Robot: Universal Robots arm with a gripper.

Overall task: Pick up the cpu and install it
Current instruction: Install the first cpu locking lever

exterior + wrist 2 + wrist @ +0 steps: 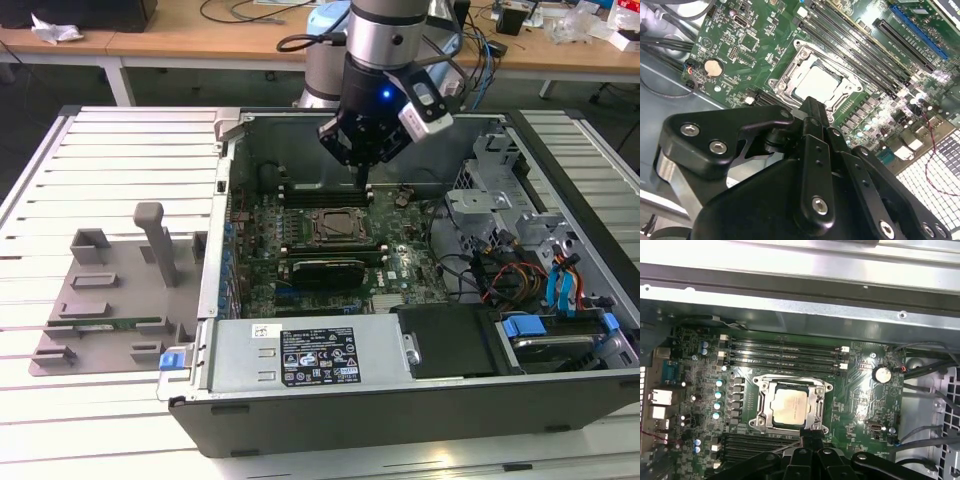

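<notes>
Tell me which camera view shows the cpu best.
The first wrist view: the cpu faces the camera nearly head-on, its pale top seated within the socket frame and almost fully exposed. In the second wrist view the cpu appears at a slant, the gripper's black body crowding its near edge. In the exterior view it is a small patch below the gripper.

white barcode sticker (263,331) and black label of regulatory marks (319,360) on the power supply (230,355), their print illegible, faint unreadable white markings on the motherboard (745,35)
</notes>
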